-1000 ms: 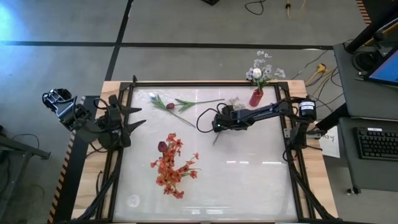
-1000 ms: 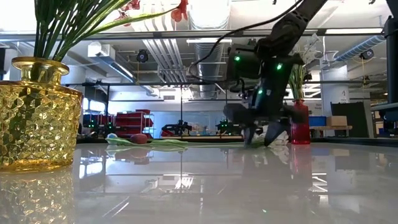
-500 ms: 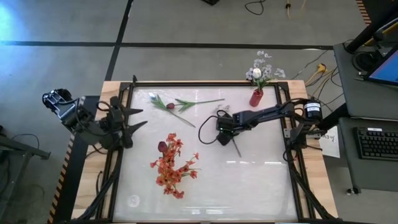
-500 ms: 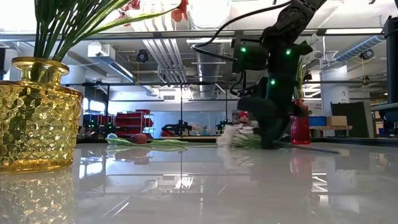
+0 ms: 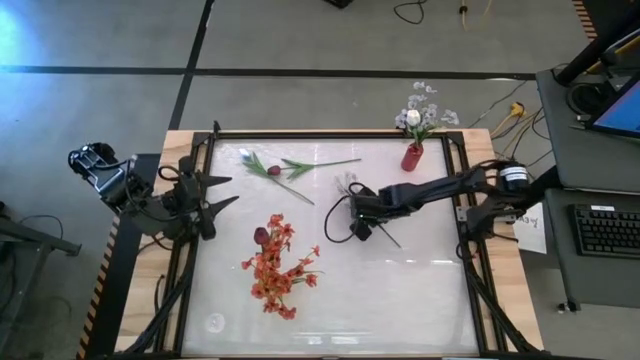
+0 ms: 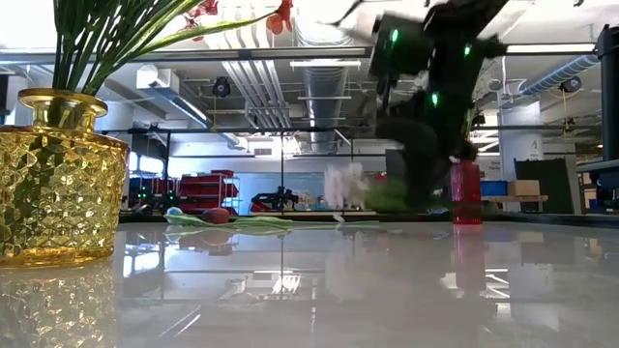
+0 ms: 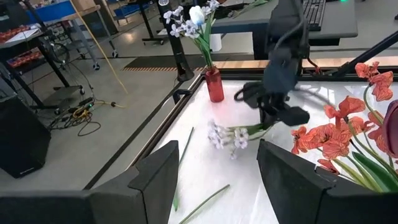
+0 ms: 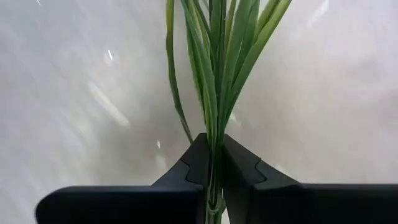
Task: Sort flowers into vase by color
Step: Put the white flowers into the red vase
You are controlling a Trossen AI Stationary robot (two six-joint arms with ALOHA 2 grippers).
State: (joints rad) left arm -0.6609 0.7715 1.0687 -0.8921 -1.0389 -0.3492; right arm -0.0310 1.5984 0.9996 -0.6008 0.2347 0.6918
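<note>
Pale lavender blossom spray on long green stem (image 7: 229, 135) is clamped around mid-stalk by right gripper (image 8: 213, 163), fingers pinched tight, at table centre; grip well up from stem end suits insertion into small red vase (image 5: 411, 157), where white blooms are gathered. Left gripper (image 7: 214, 180) is parked at left edge, fingers wide, nothing held.

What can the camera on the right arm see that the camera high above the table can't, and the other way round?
Only the right wrist view shows the grip up close: the right claw shut on the green stems of the pale flower spray. Only the high view shows the whole table: the red-orange flowers, the maroon bud, the red vase holding pale flowers, and the waiting left claw at the table's left edge. Both show the right claw holding that spray.
</note>
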